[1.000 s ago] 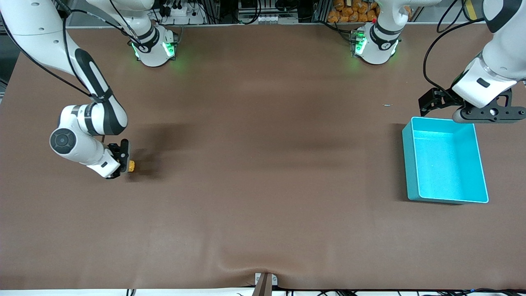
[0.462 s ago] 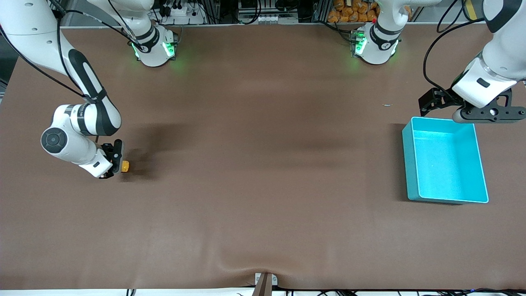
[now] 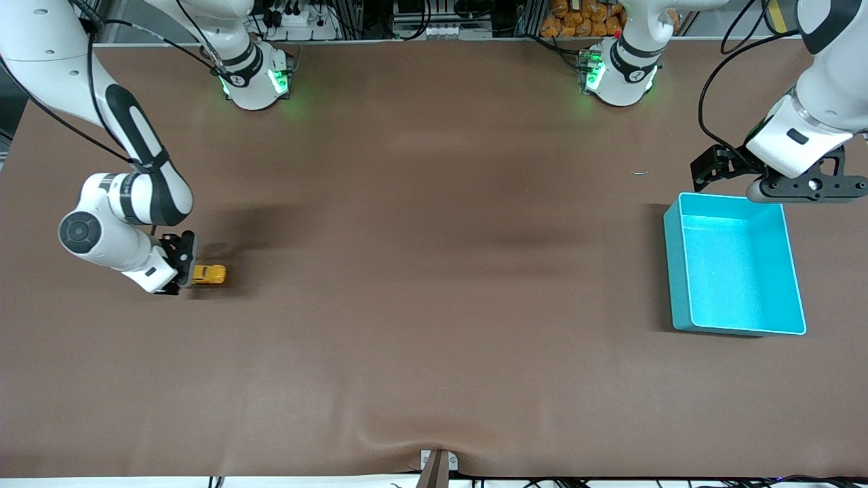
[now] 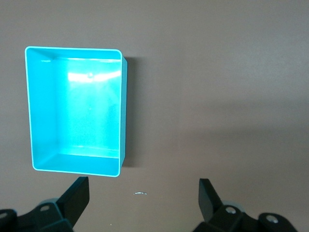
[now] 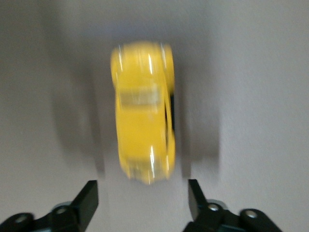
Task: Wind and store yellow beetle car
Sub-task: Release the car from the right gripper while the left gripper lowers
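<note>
On the brown tabletop (image 3: 434, 271), toward the left arm's end, sits a turquoise plastic bin (image 3: 736, 268); the left gripper (image 4: 141, 203) waits above its edge, jaws open. Right gripper (image 5: 142, 200) (jaws open, released) hangs just beside the tiny yellow beetle car (image 3: 208, 274) at the right arm's end.

The right claw (image 3: 184, 268) slid along the counter (image 3: 434, 305) toward the right arm's end, away from the bin's end, its arm folding back with it. A second before it had gripped the car (image 3: 208, 274), with only a yellow tip showing past the fingers (image 5: 87, 198). By now the fingers had parted and let go: the car stood free on the counter just beside the claw, its whole body uncovered, clear of both fingertips in the right wrist view (image 5: 143, 113). The car itself had rolled slightly back toward the bin's end.
</note>
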Action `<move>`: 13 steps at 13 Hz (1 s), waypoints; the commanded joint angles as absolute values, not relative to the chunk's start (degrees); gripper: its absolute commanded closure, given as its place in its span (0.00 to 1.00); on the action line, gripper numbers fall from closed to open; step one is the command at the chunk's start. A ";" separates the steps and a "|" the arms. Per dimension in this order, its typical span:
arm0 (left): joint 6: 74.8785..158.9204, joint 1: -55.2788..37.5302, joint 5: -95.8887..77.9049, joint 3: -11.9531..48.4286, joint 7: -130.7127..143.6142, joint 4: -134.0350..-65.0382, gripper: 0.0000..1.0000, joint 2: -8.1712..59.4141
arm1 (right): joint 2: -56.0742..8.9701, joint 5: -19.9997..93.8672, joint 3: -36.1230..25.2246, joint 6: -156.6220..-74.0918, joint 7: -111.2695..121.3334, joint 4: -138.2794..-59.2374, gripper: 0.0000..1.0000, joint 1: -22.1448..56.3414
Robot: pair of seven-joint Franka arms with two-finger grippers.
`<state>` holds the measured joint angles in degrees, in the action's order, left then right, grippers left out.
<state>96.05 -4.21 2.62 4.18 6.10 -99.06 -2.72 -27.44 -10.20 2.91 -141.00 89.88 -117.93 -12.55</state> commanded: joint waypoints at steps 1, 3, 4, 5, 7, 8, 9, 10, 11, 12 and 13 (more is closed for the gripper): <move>95.71 -3.87 2.46 4.39 5.80 -98.35 0.00 -2.72 | -27.34 -10.99 4.22 -136.34 90.53 -114.71 0.00 -14.50; 95.71 -3.87 2.46 4.39 5.80 -98.35 0.00 -2.81 | -26.99 -9.15 4.22 -134.48 91.66 -114.08 0.00 -15.20; 95.71 -3.87 2.46 4.39 5.80 -98.44 0.00 -2.73 | -26.98 -8.18 4.13 -134.47 92.89 -114.17 0.00 -15.55; 95.71 -3.87 2.46 4.39 5.89 -98.44 0.00 -2.81 | -26.98 -7.65 4.13 -134.47 93.51 -114.08 0.00 -15.99; 95.71 -3.87 2.46 4.39 5.89 -98.44 0.00 -2.73 | -26.90 -7.65 4.13 -134.47 93.52 -114.08 0.00 -16.26; 95.71 -3.78 2.46 4.39 5.80 -98.44 0.00 -2.72 | -26.89 -7.65 4.13 -134.47 93.52 -114.08 0.00 -16.69; 95.80 -3.78 2.46 4.39 5.80 -98.35 0.00 -2.46 | -26.89 -7.65 4.13 -134.47 93.52 -114.08 0.00 -16.96; 95.80 -3.69 2.46 4.39 5.80 -98.35 0.00 -2.11 | -26.81 -7.65 4.13 -134.47 93.52 -114.08 0.00 -17.05; 95.80 -3.69 2.46 4.31 5.80 -98.44 0.00 -2.02 | -26.81 -7.56 4.13 -134.47 93.52 -114.08 0.00 -17.49; 95.80 -3.60 2.37 4.31 6.32 -98.44 0.00 -1.93 | -26.72 -7.56 4.13 -134.47 93.52 -114.08 0.00 -17.66; 95.54 -3.78 2.46 4.31 7.11 -98.52 0.00 -1.85 | -26.72 -7.56 4.13 -134.47 93.52 -114.08 0.00 -17.84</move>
